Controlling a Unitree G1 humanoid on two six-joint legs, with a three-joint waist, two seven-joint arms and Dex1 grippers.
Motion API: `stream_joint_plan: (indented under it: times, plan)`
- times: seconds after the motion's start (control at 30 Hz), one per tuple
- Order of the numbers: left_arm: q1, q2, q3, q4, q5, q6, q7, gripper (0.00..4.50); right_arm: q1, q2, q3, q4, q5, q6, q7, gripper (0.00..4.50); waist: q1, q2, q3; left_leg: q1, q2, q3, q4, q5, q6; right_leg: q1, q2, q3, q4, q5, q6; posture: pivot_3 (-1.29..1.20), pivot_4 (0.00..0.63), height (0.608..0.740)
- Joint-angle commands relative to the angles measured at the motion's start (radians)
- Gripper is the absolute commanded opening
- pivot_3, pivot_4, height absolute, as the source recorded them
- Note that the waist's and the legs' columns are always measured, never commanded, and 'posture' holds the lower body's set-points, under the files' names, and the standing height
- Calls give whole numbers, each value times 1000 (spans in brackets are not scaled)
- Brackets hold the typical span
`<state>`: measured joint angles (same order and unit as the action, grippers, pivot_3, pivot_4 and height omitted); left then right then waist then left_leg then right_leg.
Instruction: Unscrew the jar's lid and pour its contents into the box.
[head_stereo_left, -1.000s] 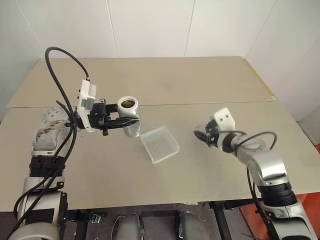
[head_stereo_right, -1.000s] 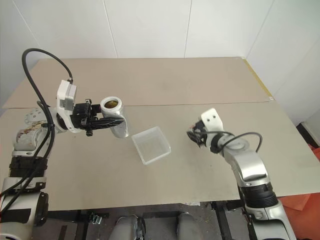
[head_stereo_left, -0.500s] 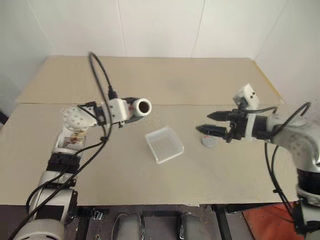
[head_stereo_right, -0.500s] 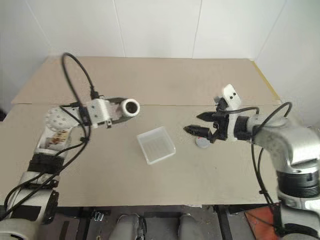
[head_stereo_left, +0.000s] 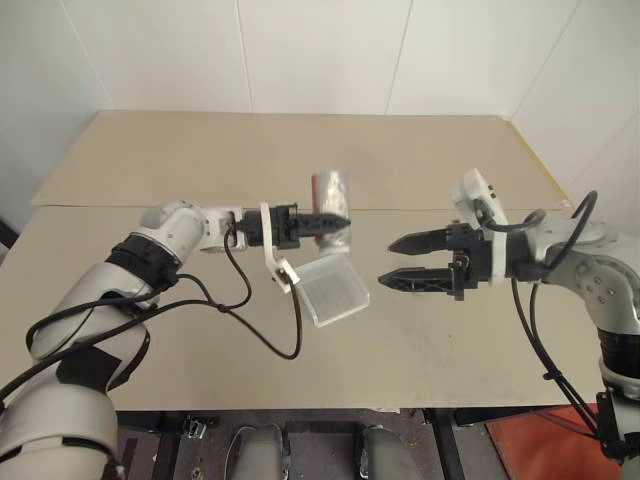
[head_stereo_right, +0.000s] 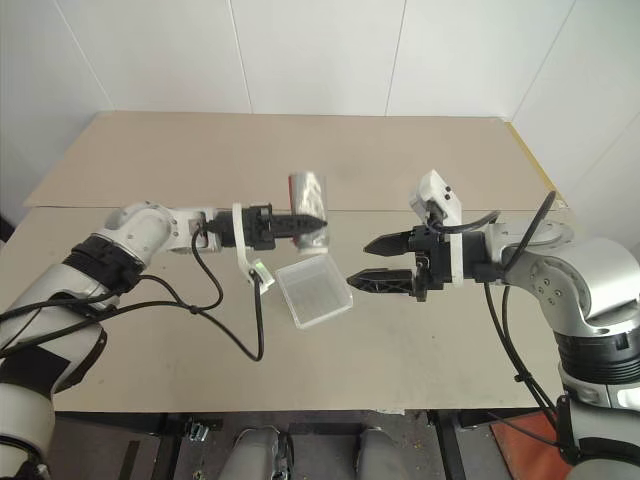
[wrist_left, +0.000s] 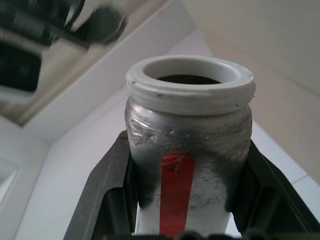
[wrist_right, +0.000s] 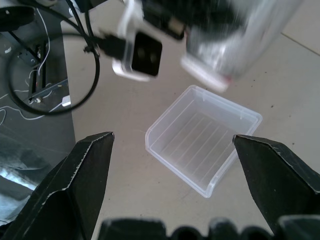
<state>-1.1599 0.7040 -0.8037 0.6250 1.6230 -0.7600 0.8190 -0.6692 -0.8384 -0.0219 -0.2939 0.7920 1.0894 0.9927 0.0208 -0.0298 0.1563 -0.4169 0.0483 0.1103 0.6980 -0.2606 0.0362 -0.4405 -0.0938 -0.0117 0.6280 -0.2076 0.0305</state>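
Note:
The jar (head_stereo_left: 331, 197), silvery with a red stripe, hangs tipped mouth-down just over the box's far edge, my left gripper (head_stereo_left: 335, 218) shut on its body. The left wrist view shows the jar (wrist_left: 187, 150) between the black fingers (wrist_left: 107, 190), lidless, its white-rimmed mouth dark inside; I cannot make out the contents. The box (head_stereo_left: 335, 290), a clear shallow tray, lies flat on the table and looks bare inside (wrist_right: 200, 145). My right gripper (head_stereo_left: 388, 262) hovers open and level just right of the box, nothing between its fingers (wrist_right: 85, 175). The lid is hidden.
The beige table (head_stereo_left: 200, 350) has a seam running across behind the jar. A black cable (head_stereo_left: 270, 330) loops from the left wrist down onto the table left of the box. Bare tabletop lies in front of and behind the box.
The left arm reached across, carried the jar over the box and tipped it mouth-down. My right gripper opened, left the lid on the table, rose and turned level. The camera also shifted.

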Motion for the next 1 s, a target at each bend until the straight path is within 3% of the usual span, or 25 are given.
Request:
stream_joint_plan:
  times: [0.03,0.3,0.47,0.6,0.7,0.73,0.8,0.9,1.0]
  plan:
    - [-35,6,-70,6,60,66,72,1993,-38,14,-82,-20,51,5,-38,4474,0,0,0,-1,0,0,0,0,0,0,0,0,1,0,0,0,150,740]
    - [-61,-9,-68,41,-26,89,78,1993,-15,26,-122,-67,114,21,-95,4474,4,0,0,-4,0,0,3,0,1,-1,0,-2,2,0,0,0,150,740]
    - [-25,8,20,99,-271,-44,-69,1993,5,34,-101,-75,107,9,-110,4474,1,0,0,-4,1,0,3,0,1,-1,0,-2,2,0,0,0,150,740]
    - [103,-38,265,207,-899,-133,-514,1993,19,38,-75,-86,70,-42,-105,4474,-10,0,0,-3,1,0,3,0,0,-1,0,-1,2,0,0,0,150,740]
    - [275,-93,426,16,-1512,32,-951,1993,11,53,-58,-78,57,-44,-125,4474,-16,0,0,-3,2,0,5,0,0,-2,-1,-1,3,0,0,0,150,740]
    - [344,-108,487,-97,-1703,179,-1070,1993,8,59,-54,-76,50,-46,-133,4474,-18,0,0,-4,3,0,5,0,0,-2,-1,-1,4,0,0,0,150,740]
    - [437,-116,572,-248,-1895,375,-1187,1993,6,67,-51,-73,37,-55,-142,4474,-25,0,0,-4,3,-1,6,1,-2,-1,-1,-1,5,0,0,0,150,740]
    - [561,-106,663,-401,-2066,642,-1267,1993,9,73,-39,-71,3,-88,-148,4474,-30,0,0,-4,2,-3,7,0,0,-1,0,-1,3,0,0,0,150,740]
    - [655,-104,732,-477,-2159,827,-1314,1993,11,78,-34,-70,-10,-102,-149,4474,-32,0,0,-1,2,-3,7,0,0,2,1,-1,2,0,0,0,150,740]
